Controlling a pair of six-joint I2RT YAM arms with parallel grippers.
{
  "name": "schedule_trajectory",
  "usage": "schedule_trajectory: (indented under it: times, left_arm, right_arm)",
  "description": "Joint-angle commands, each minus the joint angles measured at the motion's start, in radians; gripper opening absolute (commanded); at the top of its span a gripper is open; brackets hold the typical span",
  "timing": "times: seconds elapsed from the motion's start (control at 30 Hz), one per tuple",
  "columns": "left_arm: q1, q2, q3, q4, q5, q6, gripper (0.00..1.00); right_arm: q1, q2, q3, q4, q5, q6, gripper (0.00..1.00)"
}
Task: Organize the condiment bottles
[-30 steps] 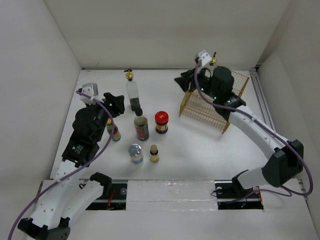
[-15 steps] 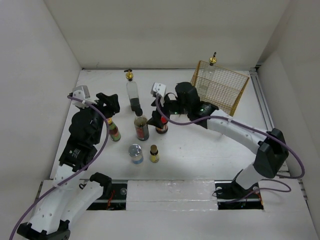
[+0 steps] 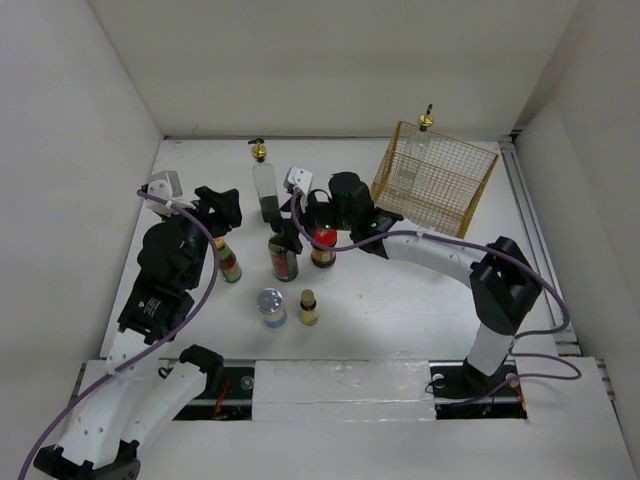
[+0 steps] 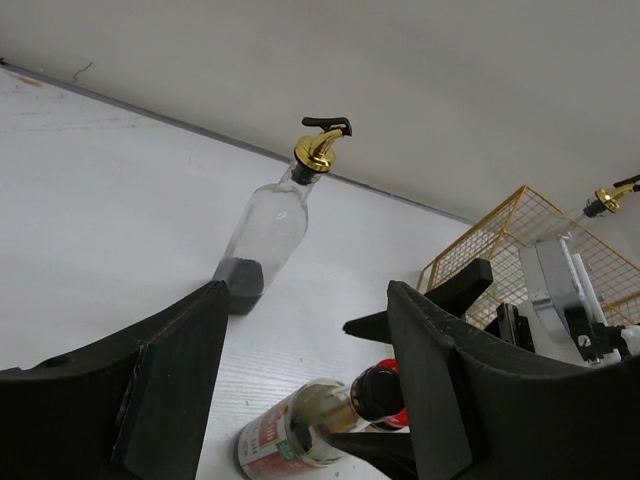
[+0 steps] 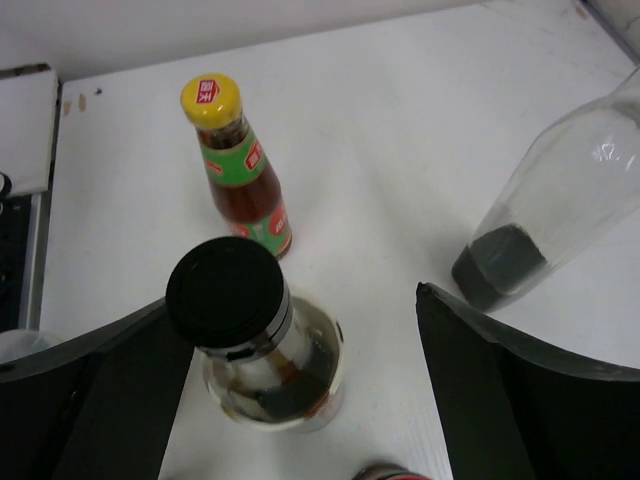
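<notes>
Right gripper (image 5: 295,300) is hanging over the middle of the table (image 3: 400,300) with its jaws spread wide, straddling the dark black-capped jar (image 5: 225,290) without touching it. Left gripper (image 4: 305,295) is hovering at the left, jaws parted and gripping nothing, just above the colourful-labelled bottle (image 5: 240,170), which is standing upright beside that jar. Red-lidded jar (image 3: 323,240) is standing just to the right of the black-capped one. Silver-lidded jar (image 3: 271,303) and small yellow bottle (image 3: 309,307) are sitting side by side nearer the arm bases. First tall gold-spouted bottle (image 4: 275,225), dark liquid lying at its foot, is standing upright behind the cluster. Second tall gold-spouted bottle (image 3: 412,160) is standing inside the gold wire basket (image 3: 450,190) at the far right.
</notes>
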Motion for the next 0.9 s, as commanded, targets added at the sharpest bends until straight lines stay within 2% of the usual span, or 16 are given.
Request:
schedule_trajectory:
  times: [0.0,0.03,0.13,0.17,0.2,0.23,0.27,0.3,0.33,0.5,0.67,0.87]
  left_arm:
    - [0.003,0.000,-0.005,0.043,0.018,0.012,0.60]
    - [0.003,0.000,-0.005,0.043,0.018,0.012,0.60]
    - [0.003,0.000,-0.005,0.043,0.018,0.012,0.60]
    - [0.003,0.000,-0.005,0.043,0.027,0.012,0.60]
    - [0.003,0.000,-0.005,0.043,0.027,0.021,0.60]
    - [0.003,0.000,-0.005,0.043,0.027,0.021,0.60]
    - [0.003,0.000,-0.005,0.043,0.027,0.021,0.60]
    - [0.003,0.009,-0.005,0.043,0.027,0.021,0.60]
    - [0.003,0.009,-0.005,0.043,0.027,0.021,0.60]
    - [0.003,0.019,-0.005,0.043,0.036,0.021,0.60]
    - [0.003,0.008,-0.005,0.043,0.036,0.021,0.60]
    - [0.003,0.008,-0.005,0.043,0.045,0.021,0.60]
  right_arm:
    - [0.004,0.026,0.030,0.186,0.000,0.063,0.92]
    - [0.004,0.039,0.030,0.202,0.000,0.077,0.90]
    - [0.004,0.062,0.030,0.253,-0.009,0.108,0.75]
    - [0.004,0.062,0.039,0.253,-0.009,0.108,0.59]
    - [0.004,0.073,0.039,0.253,-0.009,0.117,0.52]
    - [0.004,0.073,0.039,0.253,-0.009,0.117,0.40]
    - [0.004,0.073,0.039,0.265,0.000,0.131,0.39]
    - [0.004,0.064,0.039,0.281,0.000,0.146,0.29]
    - [0.004,0.052,0.039,0.314,0.000,0.158,0.26]
    - [0.004,-0.008,0.137,0.373,0.034,0.209,0.12]
    - [-0.007,-0.146,0.193,0.384,0.145,0.209,0.09]
    - [-0.136,-0.284,0.239,0.284,0.276,0.209,0.09]
